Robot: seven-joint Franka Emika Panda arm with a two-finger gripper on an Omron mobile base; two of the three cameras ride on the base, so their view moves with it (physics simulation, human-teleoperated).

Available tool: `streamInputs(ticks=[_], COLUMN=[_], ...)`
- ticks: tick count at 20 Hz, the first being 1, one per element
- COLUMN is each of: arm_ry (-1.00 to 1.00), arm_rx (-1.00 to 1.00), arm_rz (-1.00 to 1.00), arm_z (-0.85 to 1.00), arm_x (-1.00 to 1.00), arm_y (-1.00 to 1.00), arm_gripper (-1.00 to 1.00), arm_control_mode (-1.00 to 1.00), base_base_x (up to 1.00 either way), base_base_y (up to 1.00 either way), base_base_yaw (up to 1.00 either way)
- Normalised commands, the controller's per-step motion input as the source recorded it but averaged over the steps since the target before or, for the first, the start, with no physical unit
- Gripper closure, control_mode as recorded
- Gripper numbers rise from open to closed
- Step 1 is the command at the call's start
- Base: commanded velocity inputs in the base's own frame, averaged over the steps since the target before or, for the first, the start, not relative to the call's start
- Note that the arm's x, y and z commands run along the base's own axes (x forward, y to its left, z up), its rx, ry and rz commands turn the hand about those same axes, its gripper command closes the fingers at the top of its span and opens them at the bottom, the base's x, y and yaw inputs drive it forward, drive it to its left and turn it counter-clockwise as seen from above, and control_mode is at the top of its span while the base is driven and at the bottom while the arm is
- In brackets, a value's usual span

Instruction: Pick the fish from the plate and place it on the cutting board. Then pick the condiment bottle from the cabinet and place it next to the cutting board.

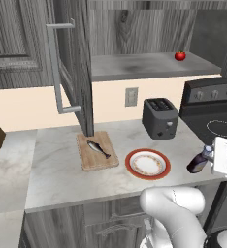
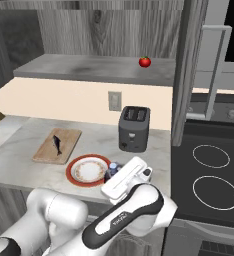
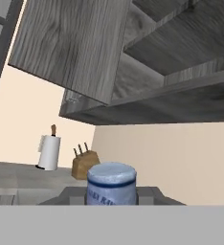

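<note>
The jaws (image 1: 208, 156) grip the bottle (image 1: 199, 162) low over the tabletop's (image 1: 57, 167) front edge, just right of the plate (image 1: 148, 163), while the fish (image 1: 98, 148) lies on the board (image 1: 97, 150) further left.

Counter (image 1: 52, 169): pale marbled top, running from the left wall to the stove.
Cutting board (image 1: 97, 150): flat on the counter, just below the open cabinet door; the fish (image 1: 99, 148) lies on it diagonally.
Plate (image 1: 148, 163): on the counter just right of the board, apart from it.
Toaster (image 1: 159, 117): dark, at the back of the counter, behind the plate.
Cabinet shelf (image 1: 135, 65): grey; a red tomato (image 1: 180, 55) sits near its right end.
</note>
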Motion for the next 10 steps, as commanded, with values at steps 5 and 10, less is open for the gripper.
streamInputs(ticks=[5, 10], arm_ry=[0.0, 0.0], arm_rx=[-0.01, -0.01], arm_rz=[0.0, 0.0], arm_z=[-0.07, -0.19], arm_x=[0.07, 0.1], arm_y=[0.0, 0.0], arm_gripper=[1.0, 1.0], arm_control_mode=[-1.0, -1.0], base_base_x=[0.0, 0.0], base_base_y=[0.0, 0.0], base_base_yaw=[0.0, 0.0])
